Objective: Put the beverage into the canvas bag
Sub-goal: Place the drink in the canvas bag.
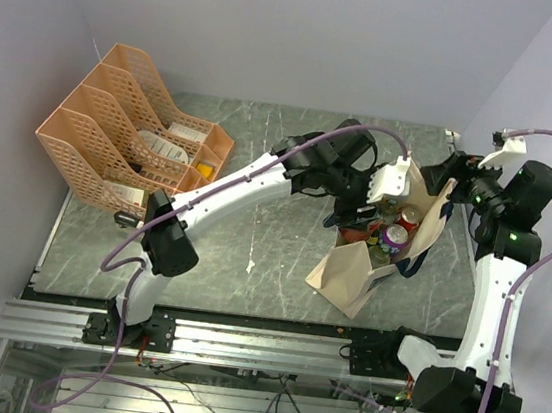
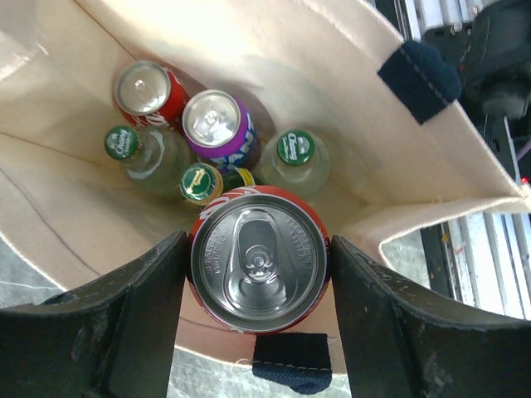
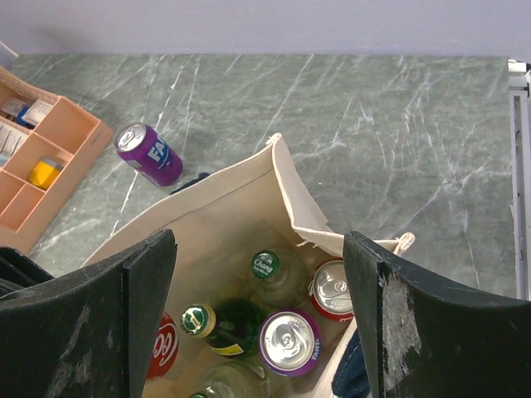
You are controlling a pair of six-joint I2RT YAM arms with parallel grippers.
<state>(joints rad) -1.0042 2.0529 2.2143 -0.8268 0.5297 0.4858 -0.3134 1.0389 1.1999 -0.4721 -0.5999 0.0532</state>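
Observation:
The cream canvas bag (image 1: 346, 276) stands open at mid-right of the table, its inside showing in the left wrist view (image 2: 249, 41) and the right wrist view (image 3: 207, 224). My left gripper (image 2: 259, 274) is shut on an upright red can (image 2: 259, 257), held over the bag's mouth just inside its near rim; from above it (image 1: 384, 192) sits over the bag's left side. Inside the bag stand a red can (image 2: 145, 87), a purple can (image 2: 214, 120) and three green-capped bottles (image 2: 294, 149). My right gripper (image 3: 259, 240) is open above the bag's right rim (image 1: 452, 183), holding nothing.
Another purple can (image 3: 149, 152) stands upright on the table beyond the bag. Orange file trays (image 1: 113, 136) stand at the back left. Navy strap handles (image 2: 419, 70) hang at the bag's rims. Walls close in on the left, back and right.

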